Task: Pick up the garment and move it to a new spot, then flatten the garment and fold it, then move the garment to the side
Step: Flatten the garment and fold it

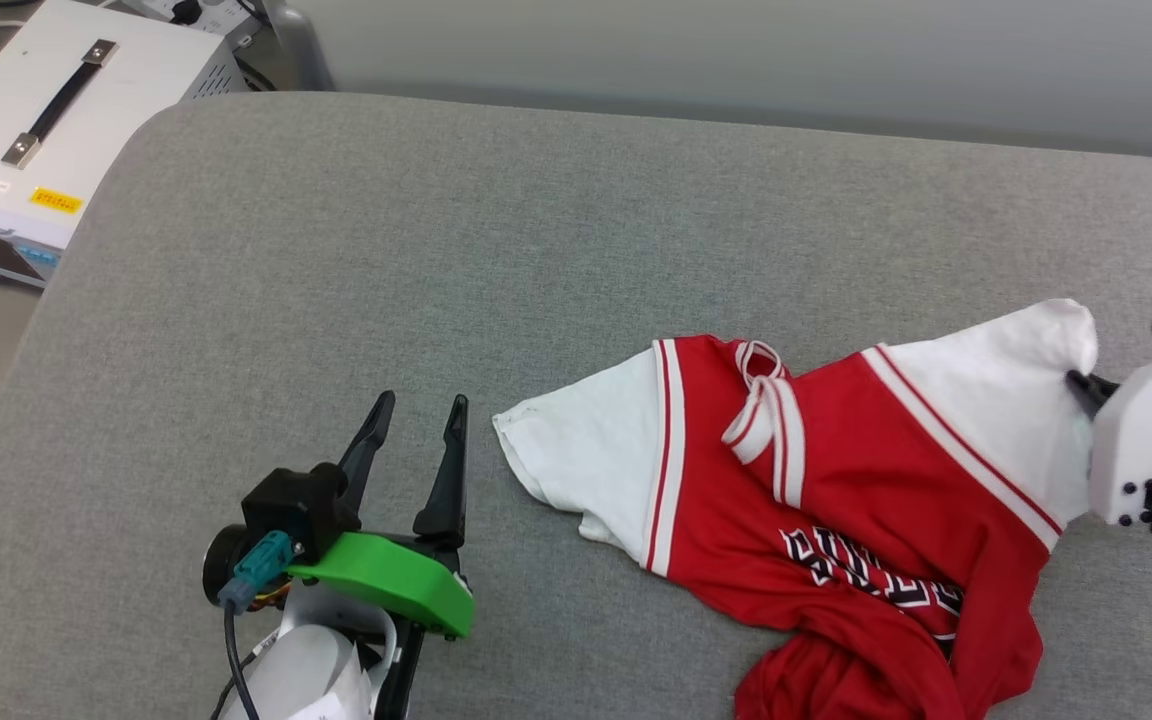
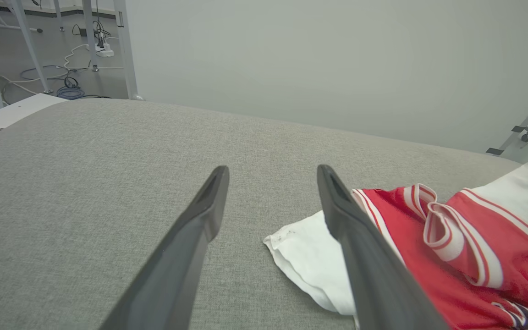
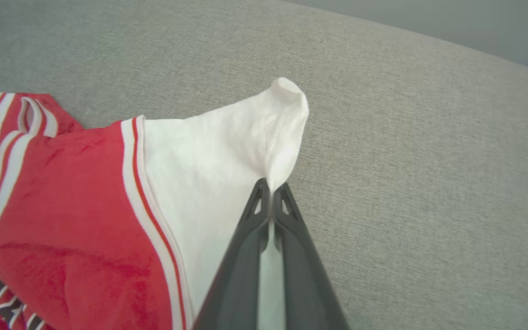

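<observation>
Right wrist view: right gripper [image 3: 271, 190] pinched the garment [image 3: 85, 183] by a sleeve edge that might slip on lifting; left gripper [image 1: 422, 402] stood spread.

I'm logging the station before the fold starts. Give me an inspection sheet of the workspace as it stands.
Surface: grey cloth table, rounded corner.
Job's things: red shirt, crumpled, lower part bunched.
Clutter: nothing seen.
Hands: left hand open, near one white sleeve, not touching; right hand shut on the other sleeve.
Cables: dark cable at the left wrist; loose cables on the floor.
Surroundings: white box with black handle beside the table; pale wall.
</observation>
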You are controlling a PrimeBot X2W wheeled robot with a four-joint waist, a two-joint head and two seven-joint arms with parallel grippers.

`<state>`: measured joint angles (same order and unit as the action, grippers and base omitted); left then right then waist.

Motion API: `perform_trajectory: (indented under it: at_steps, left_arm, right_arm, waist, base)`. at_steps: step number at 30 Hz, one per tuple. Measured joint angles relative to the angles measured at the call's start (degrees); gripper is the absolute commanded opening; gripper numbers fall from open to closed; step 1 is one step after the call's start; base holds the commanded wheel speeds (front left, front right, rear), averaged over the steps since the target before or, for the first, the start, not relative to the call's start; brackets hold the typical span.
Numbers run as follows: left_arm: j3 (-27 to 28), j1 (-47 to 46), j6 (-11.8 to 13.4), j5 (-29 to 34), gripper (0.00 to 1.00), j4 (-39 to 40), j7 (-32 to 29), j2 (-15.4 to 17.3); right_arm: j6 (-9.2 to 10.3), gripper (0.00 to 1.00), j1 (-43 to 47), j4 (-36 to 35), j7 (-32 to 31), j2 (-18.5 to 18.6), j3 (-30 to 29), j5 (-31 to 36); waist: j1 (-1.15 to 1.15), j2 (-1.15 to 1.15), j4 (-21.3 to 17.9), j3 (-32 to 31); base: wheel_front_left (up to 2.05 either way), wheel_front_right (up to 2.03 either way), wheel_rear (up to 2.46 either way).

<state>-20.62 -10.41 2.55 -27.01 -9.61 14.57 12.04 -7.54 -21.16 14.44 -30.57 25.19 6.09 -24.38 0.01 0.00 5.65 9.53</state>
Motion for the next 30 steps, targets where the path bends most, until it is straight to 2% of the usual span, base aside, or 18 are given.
perform_trajectory:
  at_steps: [4, 7, 10, 13, 14, 15, 16, 22, 30]
  left_arm:
    - [-0.3, 0.3, 0.2, 0.0, 1.00, 0.2, 0.0, 0.2]
    - [-0.6, 0.8, 0.2, 0.0, 1.00, 0.3, -0.1, 0.2]
    - [-0.8, 1.2, 0.3, 0.0, 1.00, 0.4, -0.5, 0.3]
    - [-0.8, 1.8, 0.6, -0.1, 1.00, 0.4, -0.6, 0.6]
    - [-0.8, 1.9, 0.7, -0.2, 1.00, 0.4, -0.6, 0.7]
    - [-0.8, 2.0, 0.7, -0.2, 1.00, 0.5, -0.8, 0.7]
    - [-0.8, 2.1, 0.7, -0.2, 1.00, 0.5, -1.0, 0.8]
    - [-0.8, 2.2, 1.1, -0.2, 1.00, 0.9, -1.6, 1.2]
    - [-0.9, 3.4, 1.6, -0.7, 1.00, 1.3, -2.7, 2.3]
  right_arm:
    - [0.00, 0.00, 4.3, 0.1, 0.1, -0.7, -9.1, 1.7]
    - [0.01, 0.00, 9.4, 1.2, 0.1, -2.7, -15.5, 2.6]
    - [0.01, 0.00, 14.8, 2.1, 0.6, -6.6, -19.9, 3.4]
    - [0.01, 0.00, 17.6, 2.4, 1.7, -10.3, -22.0, 4.2]
    - [0.01, 0.04, 17.8, 2.6, 2.2, -11.3, -22.6, 4.2]
    - [0.01, 0.21, 17.8, 2.8, 2.7, -12.2, -23.1, 4.4]
    - [0.01, 1.00, 17.8, 2.7, 3.8, -12.9, -23.5, 4.7]
    - [0.01, 1.00, 17.8, 2.1, 11.3, -16.4, -25.1, 6.4]
    - [0.01, 1.00, 17.9, -4.6, 26.6, -20.1, -28.4, 11.2]
  waist:
    - [0.00, 0.00, -0.8, -0.9]
    - [0.00, 0.00, -1.2, -1.3]
    - [0.00, 0.00, -1.4, -1.6]
    - [-0.01, 0.00, -1.8, -1.7]
    - [-0.01, 0.00, -1.9, -1.7]
    - [-0.01, 0.00, -2.0, -1.8]
    - [-0.01, 0.00, -2.1, -1.8]
    - [-0.01, 0.00, -2.8, -2.6]
    - [-0.01, 0.00, -2.9, -4.6]
  base:
    - [0.00, 0.00, 0.00]
    - [0.00, 0.00, 0.00]
    - [0.00, 0.00, 0.00]
    - [0.00, 0.00, 0.00]
    - [0.00, 0.00, 0.00]
    - [0.00, 0.00, 0.00]
    - [0.00, 0.00, 0.00]
    - [0.00, 0.00, 0.00]
    - [0.00, 0.00, 0.00]
